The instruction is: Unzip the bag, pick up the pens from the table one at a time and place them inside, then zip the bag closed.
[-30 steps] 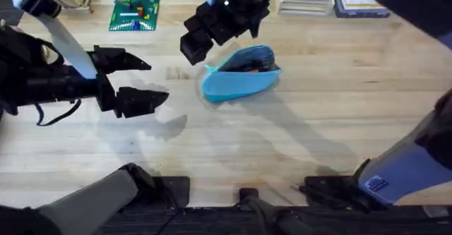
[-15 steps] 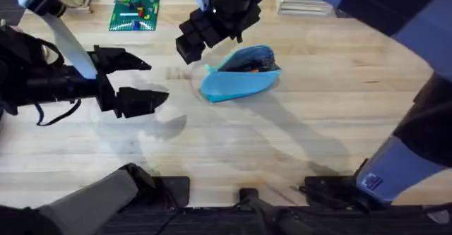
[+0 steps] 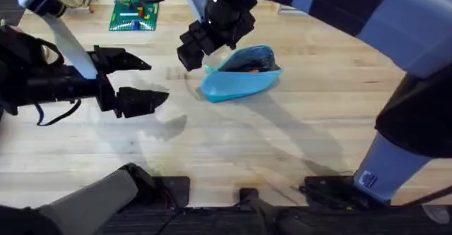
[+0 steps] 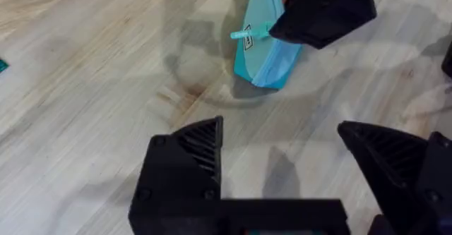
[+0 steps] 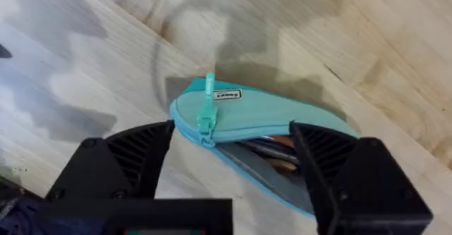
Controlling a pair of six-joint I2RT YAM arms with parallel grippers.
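In the overhead view, the bag (image 3: 239, 74) lies on the worktop (image 3: 318, 115), and its zipper is partly open, so a dark pen and something orange show inside it. The right end effector (image 3: 192, 50) hangs just over the bag's pointed end, on the side toward the green brick plate (image 3: 134, 13); from here I cannot tell how its jaws stand. The left end effector (image 3: 140, 81) is well apart from the bag, on the side away from the right arm's base, and its two fingers are spread wide with nothing between them. In the left wrist view, the left end effector (image 4: 296, 164) is open above bare wood, and beyond it stands the bag (image 4: 265, 48) with its zipper pull (image 4: 244, 33) sticking out, next to the dark right end effector (image 4: 325, 13). In the right wrist view, the right end effector (image 5: 233, 168) is open, one finger beside the bag's zipper-pull end and the other over its open part, and the zipper pull (image 5: 207, 108) lies at the closed end, while the pens (image 5: 272, 154) show in the open part.
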